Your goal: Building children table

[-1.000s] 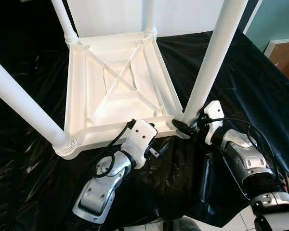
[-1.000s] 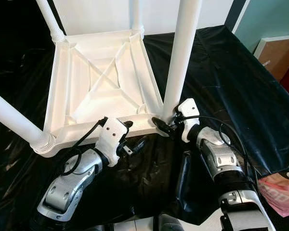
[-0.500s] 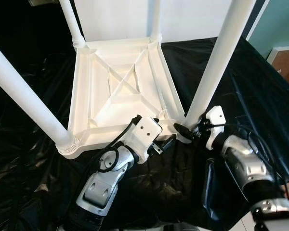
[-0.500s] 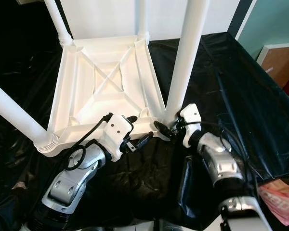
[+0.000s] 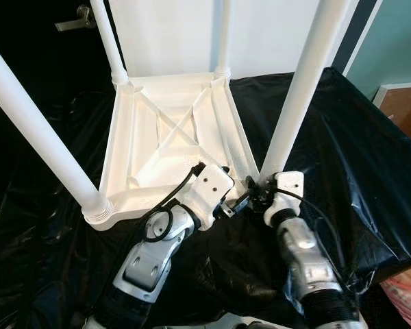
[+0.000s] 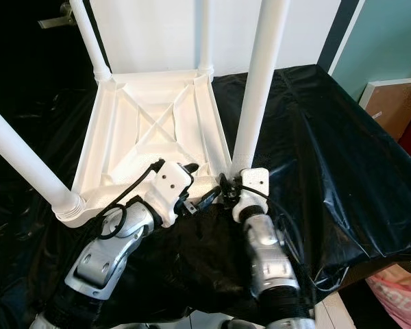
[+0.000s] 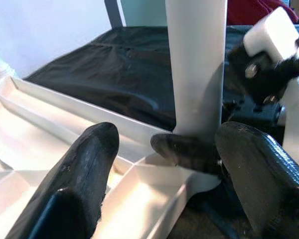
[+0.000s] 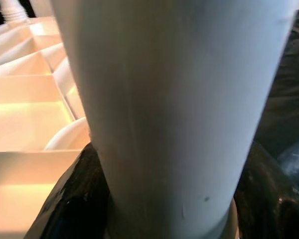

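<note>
A room in a home: a white wall point(image 5: 171, 34), a teal wall point(image 5: 397, 34), a dark door with a lever handle point(image 5: 74, 22), and black plastic sheeting point(image 5: 342, 130) spread over the work surface.

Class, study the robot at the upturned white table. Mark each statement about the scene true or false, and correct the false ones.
1. The white table lies upside down with its legs pointing up. True.
2. The right gripper has its fingers around the near right leg. True.
3. The table rests on a red cloth. False: on a black sheet.
4. The left gripper is clamped on the far left leg. False: its fingers are open near the near right corner.
</note>
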Available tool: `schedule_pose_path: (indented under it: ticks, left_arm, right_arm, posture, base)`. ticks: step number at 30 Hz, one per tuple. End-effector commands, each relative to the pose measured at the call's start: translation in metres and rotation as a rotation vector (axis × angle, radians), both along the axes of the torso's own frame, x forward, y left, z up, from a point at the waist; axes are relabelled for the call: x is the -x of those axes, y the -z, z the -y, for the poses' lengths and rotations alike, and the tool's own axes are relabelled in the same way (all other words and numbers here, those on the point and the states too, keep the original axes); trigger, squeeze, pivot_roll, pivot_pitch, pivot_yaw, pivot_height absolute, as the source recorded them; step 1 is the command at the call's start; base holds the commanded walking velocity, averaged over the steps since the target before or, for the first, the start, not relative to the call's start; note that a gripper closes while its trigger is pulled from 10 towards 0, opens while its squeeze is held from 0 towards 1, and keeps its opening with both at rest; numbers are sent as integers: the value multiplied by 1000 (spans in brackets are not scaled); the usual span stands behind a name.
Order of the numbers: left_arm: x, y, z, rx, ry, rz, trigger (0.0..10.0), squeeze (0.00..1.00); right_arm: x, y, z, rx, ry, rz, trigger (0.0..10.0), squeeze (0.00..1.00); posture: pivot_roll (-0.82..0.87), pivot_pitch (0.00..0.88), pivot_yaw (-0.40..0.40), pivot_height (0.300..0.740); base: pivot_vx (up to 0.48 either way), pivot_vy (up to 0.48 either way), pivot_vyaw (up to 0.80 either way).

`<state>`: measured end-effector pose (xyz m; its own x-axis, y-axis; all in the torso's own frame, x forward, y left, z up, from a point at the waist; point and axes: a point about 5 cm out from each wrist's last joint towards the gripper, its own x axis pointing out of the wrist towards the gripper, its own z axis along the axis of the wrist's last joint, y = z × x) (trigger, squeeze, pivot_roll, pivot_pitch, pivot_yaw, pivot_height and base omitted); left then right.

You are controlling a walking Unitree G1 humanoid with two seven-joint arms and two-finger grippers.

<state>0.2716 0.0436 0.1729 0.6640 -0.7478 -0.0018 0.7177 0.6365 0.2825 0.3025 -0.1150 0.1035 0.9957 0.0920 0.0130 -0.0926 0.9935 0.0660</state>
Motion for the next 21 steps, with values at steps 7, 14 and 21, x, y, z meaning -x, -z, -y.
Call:
schedule_pose_path:
  ticks: [7,14,21]
  left_arm:
    - [-4,0,1,-8,3,27,10000,0]
    - [-8,1,0,-10,-3,40,10000,0]
    - [-10,0,0,-6,-3,49,10000,0]
  right_arm:
    - [9,22,5,28,31,-88,10000,0]
    - [9,16,2,23,-10,-57,10000,1000]
    - [7,4,10,40,-81,37,10000,1000]
  posture:
    - [-48,0,3,740]
    - [-54,0,1,740]
    - [-56,0,13,740]
  base:
    - [0,0,0]
    - [0,0,0]
    - [0,0,0]
